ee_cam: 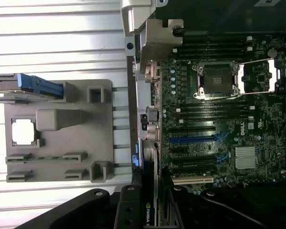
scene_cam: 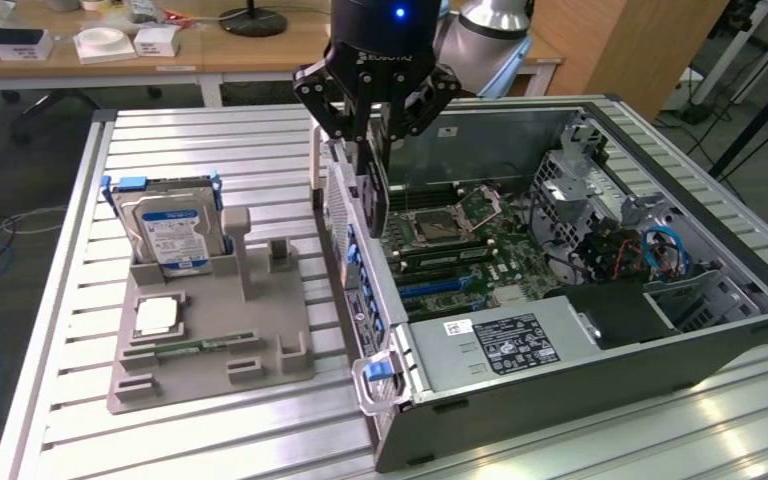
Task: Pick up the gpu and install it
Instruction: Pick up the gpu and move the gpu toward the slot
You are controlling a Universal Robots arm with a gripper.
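Slatted metal surface [scene_cam: 224,140], near edge first: bare slats run in front of the grey parts tray [scene_cam: 264,330] and along its side toward the exterior view's left. A narrow strip of bare slats separates the tray from the computer case [scene_cam: 558,390], which lies open-side-up and takes most of the exterior view's right half, close to the surface's edge there.

- Near end of the case: power supply [scene_cam: 504,345] with a white label.
- On the tray: silver hard drive [scene_cam: 171,235], standing upright in its slot.
- Mid case: motherboard [scene_cam: 484,235], uncovered. Case walls stand up on all sides.

Jaws: closed on the top of the gpu [scene_cam: 376,195], pinching it from both faces. The card hangs upright from them, just inside the case wall that faces the tray, its lower end over the motherboard; contact with the board cannot be told.

Card appearance: thin, dark, flat, seen edge-on in the exterior view. The wrist view shows a maker's label [ee_cam: 147,211] on it.

Far side: desks [scene_cam: 117,60] and a wooden cabinet [scene_cam: 624,50], well apart from the surface.
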